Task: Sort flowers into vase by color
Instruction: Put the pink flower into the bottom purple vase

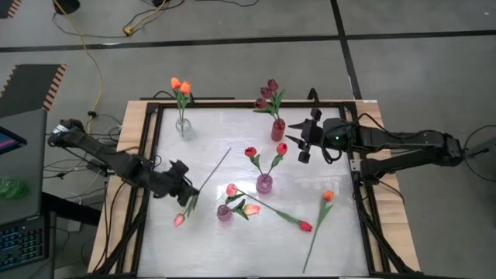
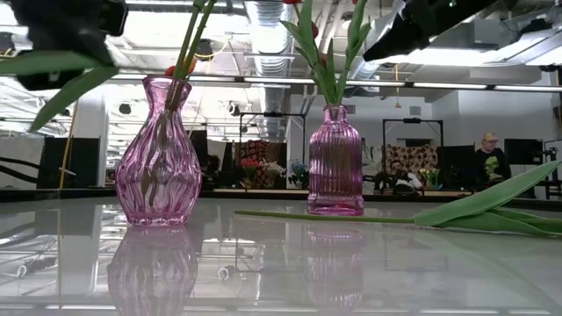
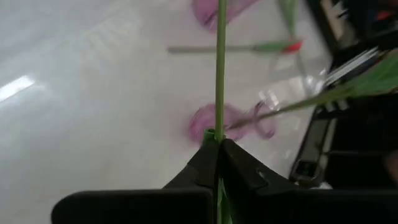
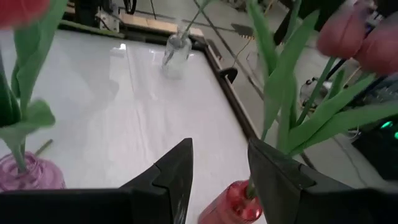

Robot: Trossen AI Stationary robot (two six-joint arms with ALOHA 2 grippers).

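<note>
The task looks roughly half done: 4 vases on the table (image 1: 203, 136) already hold tulips, while 2 flowers lie loose right of the pink vase (image 1: 225, 213). Left of it, the left gripper (image 1: 186, 192) is clamped on a pink tulip's stem (image 1: 211, 173). The right gripper (image 1: 305, 144), fingers apart, hovers beside the red vase (image 1: 277, 129), seemingly empty.

Left arm reaches in from left edge of bench, angled toward front-left area, wrist raised. Left pincer (image 1: 188, 188) clamped tight on thin green stem, fingers (image 3: 239, 168) pressed together, stem running straight out between them. Right arm stretches in from right side, forearm roughly level, wrist toward back-centre. Right pincer (image 1: 304, 147) raised above bench, fingers (image 4: 177, 168) spread apart, nothing between them.
</note>
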